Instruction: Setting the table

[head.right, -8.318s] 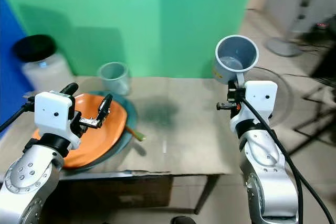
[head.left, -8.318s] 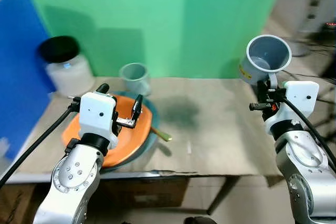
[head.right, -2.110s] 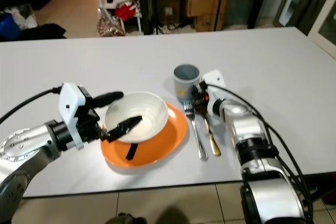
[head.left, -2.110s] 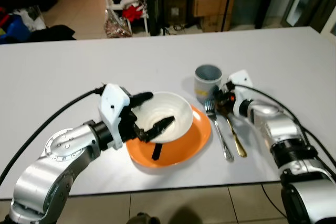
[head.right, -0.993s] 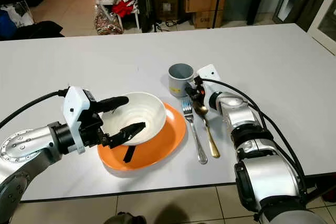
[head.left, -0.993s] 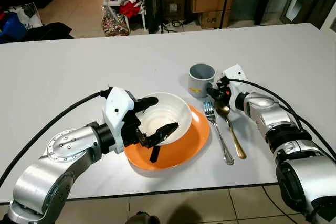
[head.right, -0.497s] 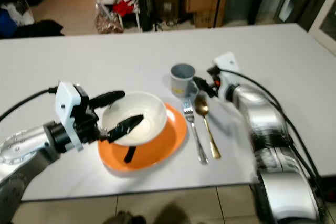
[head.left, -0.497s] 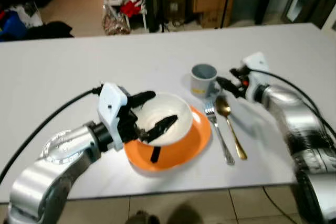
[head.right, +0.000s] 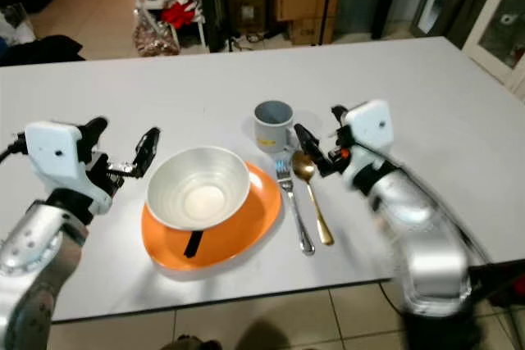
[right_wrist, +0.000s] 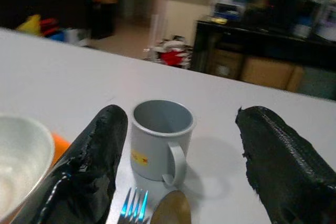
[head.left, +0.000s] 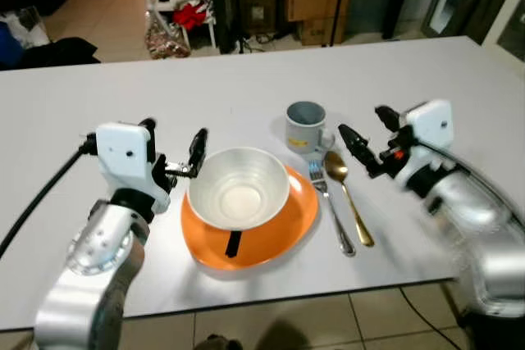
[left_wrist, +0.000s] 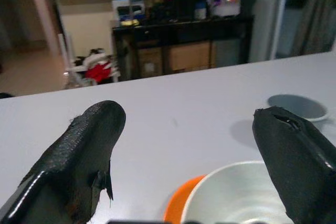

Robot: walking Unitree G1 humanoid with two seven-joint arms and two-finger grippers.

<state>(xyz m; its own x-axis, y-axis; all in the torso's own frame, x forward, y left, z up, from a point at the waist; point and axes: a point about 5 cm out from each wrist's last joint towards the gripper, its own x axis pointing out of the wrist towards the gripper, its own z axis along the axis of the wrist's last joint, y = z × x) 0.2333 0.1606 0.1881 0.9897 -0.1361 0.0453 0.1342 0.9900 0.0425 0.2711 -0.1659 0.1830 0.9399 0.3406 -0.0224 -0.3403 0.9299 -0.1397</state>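
Fork (head.left: 330, 206) and spoon (head.left: 348, 196) lying parallel on tabletop (head.left: 98, 104), heads toward mug (head.left: 305, 126), right of bowl (head.left: 239, 187) on plate (head.left: 279, 231). Left gripper (head.left: 173, 153), right gripper (head.left: 367, 141) hovering wide, holding nothing.

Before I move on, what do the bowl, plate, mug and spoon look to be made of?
Bowl: white, glossy, likely ceramic or melamine; soft sheen inside.
Plate: orange, smooth, probably plastic or melamine; flat even colour.
Mug: grey, matte, thin rolled rim, so possibly enamelled metal; could be plastic.
Spoon: gold-toned, reflective, apparently metal.
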